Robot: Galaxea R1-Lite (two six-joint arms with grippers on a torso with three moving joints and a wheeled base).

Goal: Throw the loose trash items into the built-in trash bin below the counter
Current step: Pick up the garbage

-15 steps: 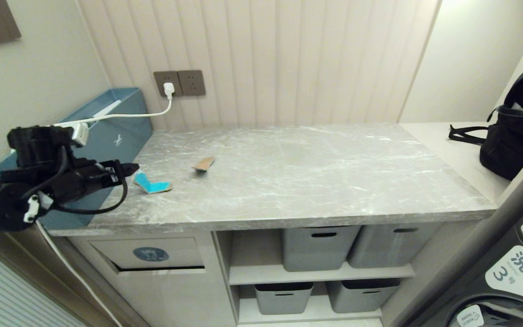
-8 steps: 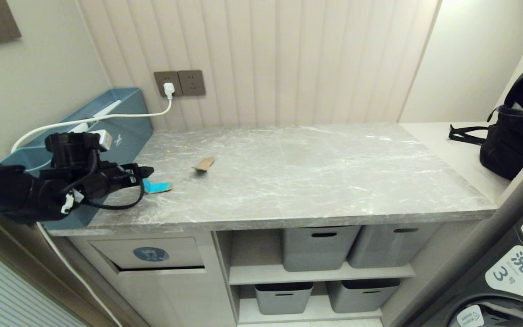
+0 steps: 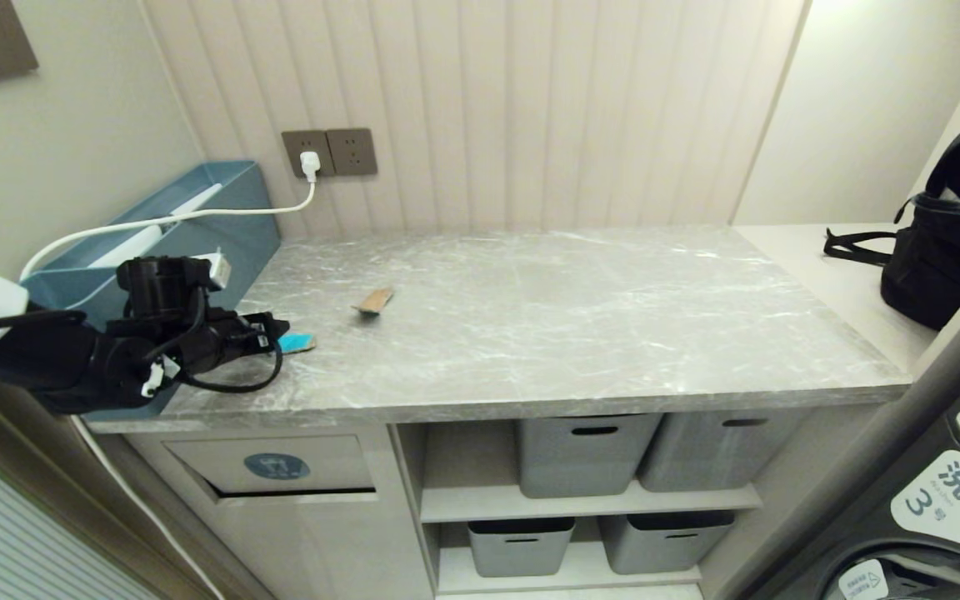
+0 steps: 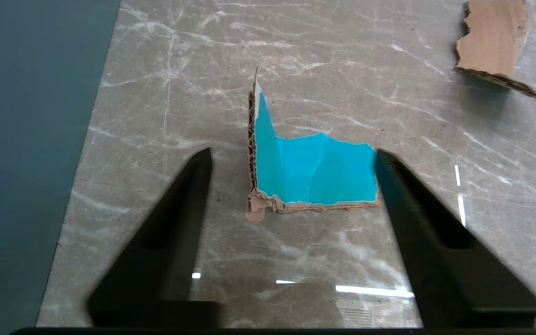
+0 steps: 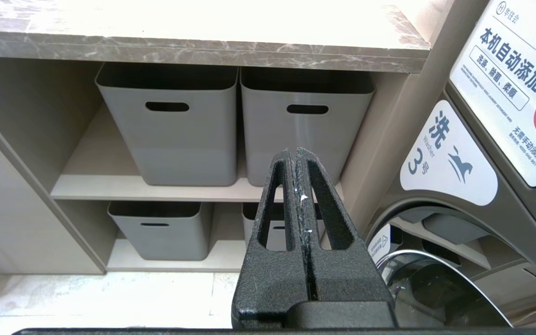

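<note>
A bent cardboard scrap [image 3: 298, 342] with its teal face up lies near the left end of the grey marble counter [image 3: 572, 317]. My left gripper [image 3: 277, 332] is low over the counter and open. In the left wrist view the teal scrap [image 4: 312, 174] sits between the fingertips of that gripper [image 4: 292, 152]: one finger is at its edge and the other stands apart. A second scrap [image 3: 375, 300], brown face up, lies farther along the counter [image 4: 493, 42]. The trash bin flap [image 3: 276, 465] with its blue sticker is below the counter's left end. My right gripper [image 5: 294, 151] is parked, shut and empty.
A long teal box [image 3: 197, 233] stands along the counter's left edge, close beside the left arm. A white cable [image 3: 230, 212] runs from the wall socket across over it. Grey tubs [image 3: 584, 454] fill the shelves below. A black bag [image 3: 947, 242] and a washer [image 5: 482, 163] are at the right.
My left arm has moved forward and lower along the counter, and its fingers now flank the teal scrap. Both scraps lie where they were. The right arm has not moved.
</note>
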